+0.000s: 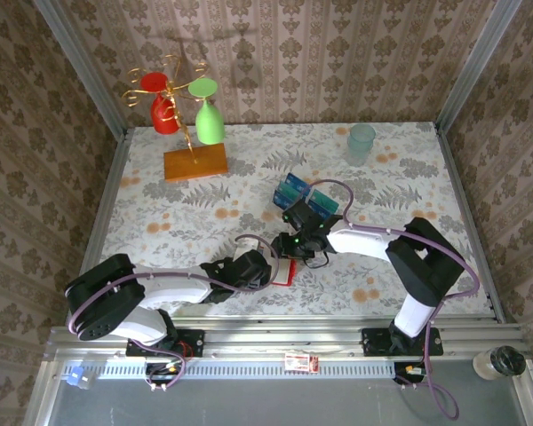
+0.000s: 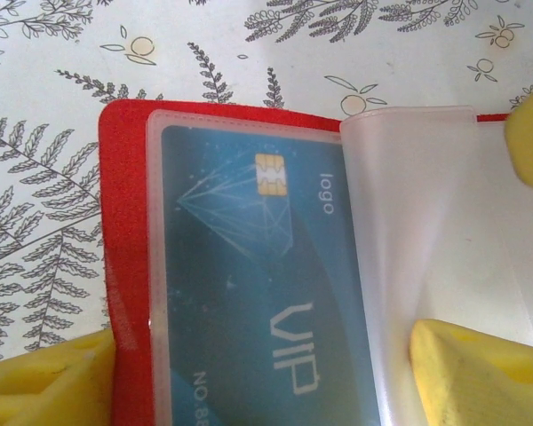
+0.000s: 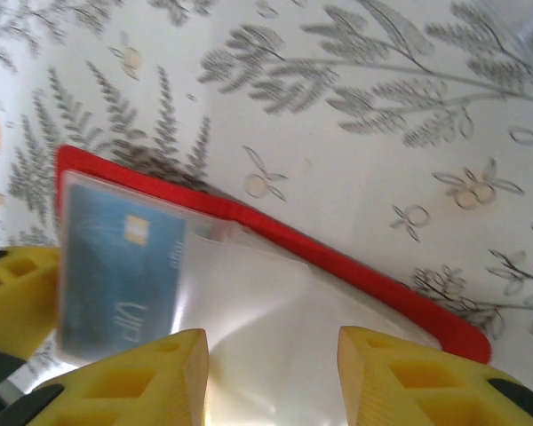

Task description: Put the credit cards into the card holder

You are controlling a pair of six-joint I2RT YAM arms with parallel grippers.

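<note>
While the red card holder [image 2: 124,266] lies open with one blue VIP card [image 2: 249,293] sleeved | remaining credit cards [image 1: 293,188] stand beyond it, nearest my right gripper [image 3: 271,355], jaws apart over the clear sleeve [image 3: 249,293] | left gripper [image 2: 262,351] jaws apart, straddling the holder

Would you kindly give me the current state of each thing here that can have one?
card holder, open, lying flat.
blue card, slotted inside the holder.
loose sleeve, partly lifted off the holder.
spare cards, upright, outside the holder.
left gripper, open, over the holder.
right gripper, open, fingers either side of the loose sleeve.
</note>
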